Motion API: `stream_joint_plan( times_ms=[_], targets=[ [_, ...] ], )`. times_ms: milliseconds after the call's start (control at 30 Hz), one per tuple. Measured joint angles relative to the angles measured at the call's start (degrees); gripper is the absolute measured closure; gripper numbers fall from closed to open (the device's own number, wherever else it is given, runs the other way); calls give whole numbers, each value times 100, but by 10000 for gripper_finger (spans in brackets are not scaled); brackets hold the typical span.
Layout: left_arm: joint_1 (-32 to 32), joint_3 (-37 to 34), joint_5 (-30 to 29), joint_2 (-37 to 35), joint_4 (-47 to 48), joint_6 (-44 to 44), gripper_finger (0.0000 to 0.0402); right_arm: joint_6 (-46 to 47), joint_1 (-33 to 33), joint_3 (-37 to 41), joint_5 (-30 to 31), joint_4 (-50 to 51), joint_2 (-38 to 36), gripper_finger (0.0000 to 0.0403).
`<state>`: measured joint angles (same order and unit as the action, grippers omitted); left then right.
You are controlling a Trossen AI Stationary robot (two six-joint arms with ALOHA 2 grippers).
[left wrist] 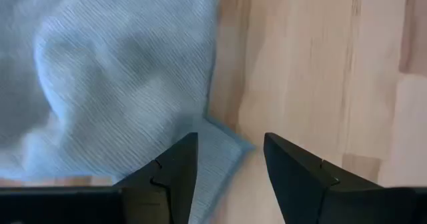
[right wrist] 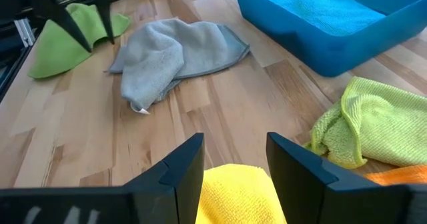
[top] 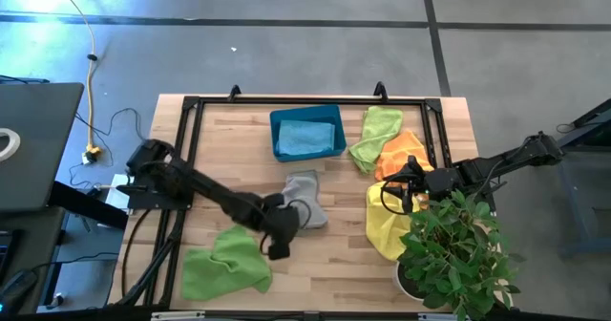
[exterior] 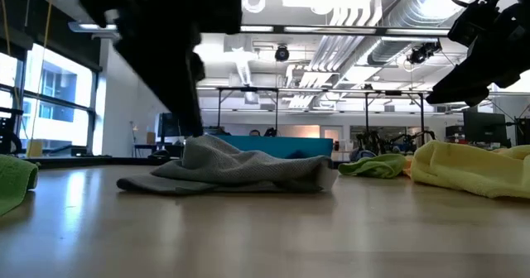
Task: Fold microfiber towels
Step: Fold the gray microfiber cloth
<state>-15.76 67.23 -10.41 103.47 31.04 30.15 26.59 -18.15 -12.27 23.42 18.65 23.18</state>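
Six towels lie on the wooden surface, placed here relative to the teal bin. Nearest the front edge — a lime green towel, rumpled, well apart from the bin on the left arm's side. Next, the grey towel, crumpled just in front of the bin; the left claw is at its corner, fingers parted, the corner lying between them, nothing grasped. Beside it toward the potted plant, the yellow towel, with the right claw just over it, fingers likewise parted and empty. Farther back — the orange towel and a second lime towel beside the bin. A light blue towel rests inside the bin.
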Motion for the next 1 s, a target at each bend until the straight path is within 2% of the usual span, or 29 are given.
stream_joint_plan(
  times_ms=[167, 367, 733, 867, 1000],
  targets=[
    [-256, 8, -164, 191, 32, 254, 238, 0, 2, 0, -1, 31, 1, 249],
    [-434, -3, -355, 471, 14, -70, 238, 0, 2, 0, -2, 74, 11, 249],
    [-279, 21, -319, 834, -170, -337, 241, 0, 2, 0, 0, 141, 4, 249],
    [-240, 19, -157, 841, -195, -478, 278, 0, 1, 0, -1, 175, 7, 249],
    [-237, 19, -127, 848, -230, -555, 355, 0, 2, 0, -2, 182, 7, 249]
  ],
)
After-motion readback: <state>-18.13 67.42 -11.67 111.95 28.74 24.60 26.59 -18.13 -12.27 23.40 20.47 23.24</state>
